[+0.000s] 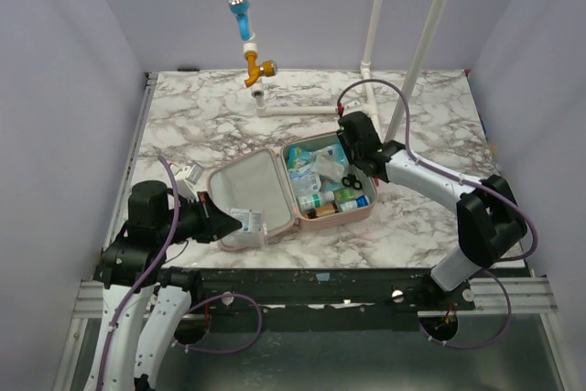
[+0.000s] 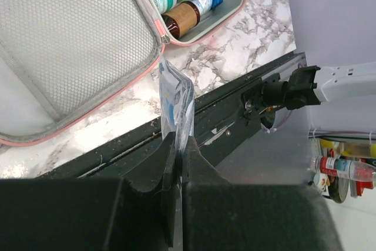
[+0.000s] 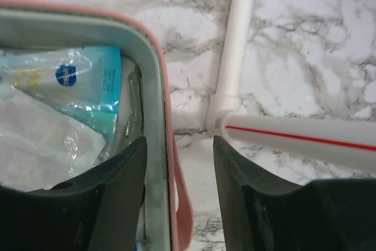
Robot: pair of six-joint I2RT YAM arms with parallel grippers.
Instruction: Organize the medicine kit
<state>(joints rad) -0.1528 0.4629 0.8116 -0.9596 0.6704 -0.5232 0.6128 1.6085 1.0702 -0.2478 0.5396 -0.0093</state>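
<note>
**Open medicine kit mid-surface, one claw holding a packet, the other astride the rim**

Top view: the medicine kit (image 1: pixel 243 185) lies opened flat near the middle of the marble surface (image 1: pixel 430 226). Its long axis runs roughly left to right with a slight tilt. The grey-lined lid half sits at the lower left and the filled tray half at the upper right, with the hinge line between them. Both halves face up. The left claw (image 1: pixel 229 222) is just beside the lid's near corner, clamped on a small clear-and-blue packet (image 1: pixel 252 223). The right claw (image 1: pixel 350 160) hangs over the tray's far right corner. A white pipe frame (image 1: pixel 302 109) stands behind the kit.

Left wrist view: the fingers are pressed together on the packet (image 2: pixel 175 101), which stands edge-on and upright between them, above the near edge of the surface. The lid's mesh lining (image 2: pixel 70 33) fills the upper left. Beyond it the tray holds a brown bottle (image 2: pixel 181 20) lying on its side among other small bottles.

Right wrist view: the right claw (image 3: pixel 176 168) has its fingers apart and grips nothing. One finger is inside the tray and the other is outside over the marble, with the kit's pink rim (image 3: pixel 161 74) running between them. A blue packet (image 3: pixel 88 80) lies inside against the wall. The white pipe (image 3: pixel 235 45) lies well outside the rim.
</note>
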